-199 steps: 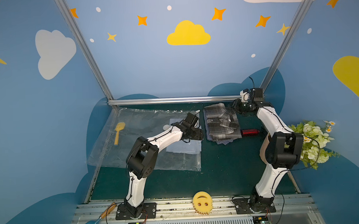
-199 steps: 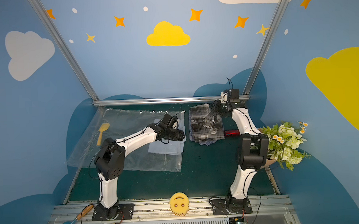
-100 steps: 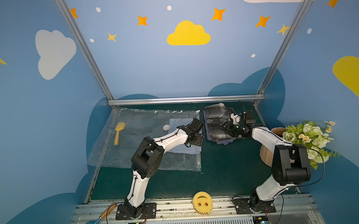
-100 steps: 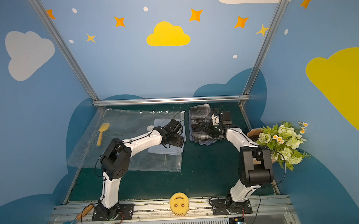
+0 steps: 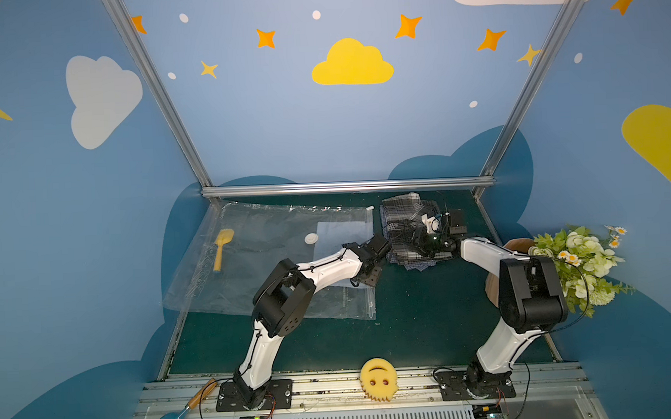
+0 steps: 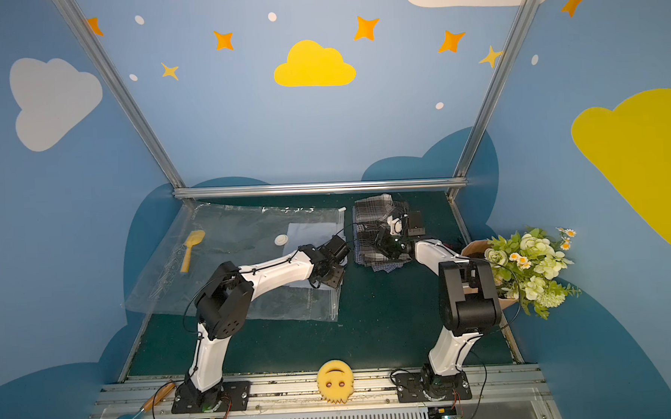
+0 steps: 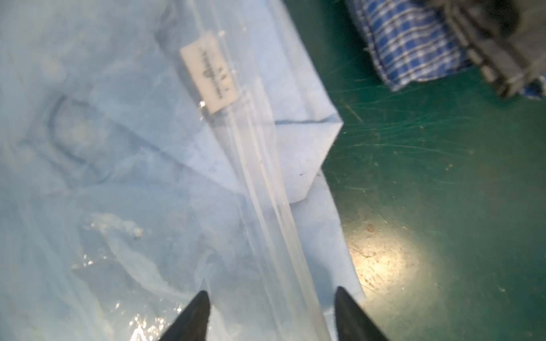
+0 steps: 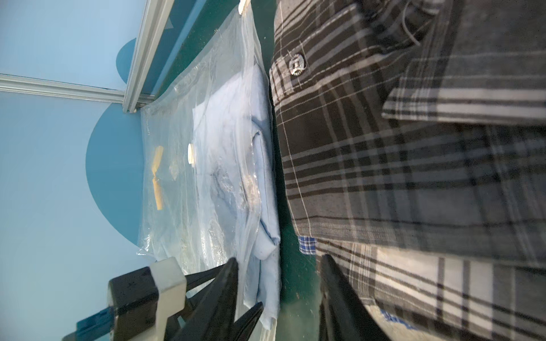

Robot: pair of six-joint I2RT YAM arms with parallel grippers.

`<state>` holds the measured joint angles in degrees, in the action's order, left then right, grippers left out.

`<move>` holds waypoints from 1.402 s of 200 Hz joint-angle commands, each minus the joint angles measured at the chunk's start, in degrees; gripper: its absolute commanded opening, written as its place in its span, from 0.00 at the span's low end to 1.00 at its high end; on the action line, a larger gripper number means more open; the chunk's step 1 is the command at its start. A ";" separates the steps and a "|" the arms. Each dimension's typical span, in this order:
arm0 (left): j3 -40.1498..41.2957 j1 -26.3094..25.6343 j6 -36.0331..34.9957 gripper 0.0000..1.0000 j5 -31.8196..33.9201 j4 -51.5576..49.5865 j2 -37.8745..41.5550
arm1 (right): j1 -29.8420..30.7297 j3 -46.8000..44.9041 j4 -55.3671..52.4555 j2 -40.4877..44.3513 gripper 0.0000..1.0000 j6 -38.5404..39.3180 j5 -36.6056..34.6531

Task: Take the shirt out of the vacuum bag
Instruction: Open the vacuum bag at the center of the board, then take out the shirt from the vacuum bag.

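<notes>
Vacuum bag point(image 5: 273, 236) holding pale blue shirt point(image 7: 298, 138), corner poking past zip edge point(image 7: 260, 177), left gripper point(image 7: 271, 290) spread, right gripper point(image 8: 279, 258) spread

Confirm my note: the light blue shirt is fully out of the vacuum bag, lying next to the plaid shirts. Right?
Not fully out. The left wrist view shows the light blue shirt mostly under the plastic of the vacuum bag, only its edge past the zip seal. It does lie next to the plaid shirts.
</notes>
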<state>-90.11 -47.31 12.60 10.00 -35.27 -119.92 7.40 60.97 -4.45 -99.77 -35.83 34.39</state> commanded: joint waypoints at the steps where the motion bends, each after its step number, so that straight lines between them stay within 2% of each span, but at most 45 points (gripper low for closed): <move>1: -1.51 0.14 0.36 0.51 2.77 -2.37 -0.60 | 0.33 -0.09 3.22 -1.00 0.42 -0.95 1.54; 35: -2.33 0.11 0.59 0.29 3.05 -3.00 -0.16 | 1.64 0.20 2.75 -1.92 0.44 -0.13 2.72; 95: -1.92 0.13 2.55 0.11 4.80 -3.16 1.42 | 5.02 5.69 0.86 -7.05 0.50 1.03 4.43; 166: -3.97 0.37 2.86 0.04 8.36 -5.36 4.87 | 6.48 21.65 -2.25 -20.43 0.50 2.70 4.09; 209: -4.38 1.84 3.31 0.04 8.12 -5.45 8.83 | 7.75 27.78 -5.51 -25.18 0.45 4.36 3.44; 280: -4.66 2.66 3.42 0.04 6.06 -4.51 9.57 | 8.77 33.43 -5.95 -31.54 0.48 4.17 0.67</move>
<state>-93.65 -44.71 15.53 16.56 -39.90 -110.69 15.70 92.60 -9.26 -128.90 -32.21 36.91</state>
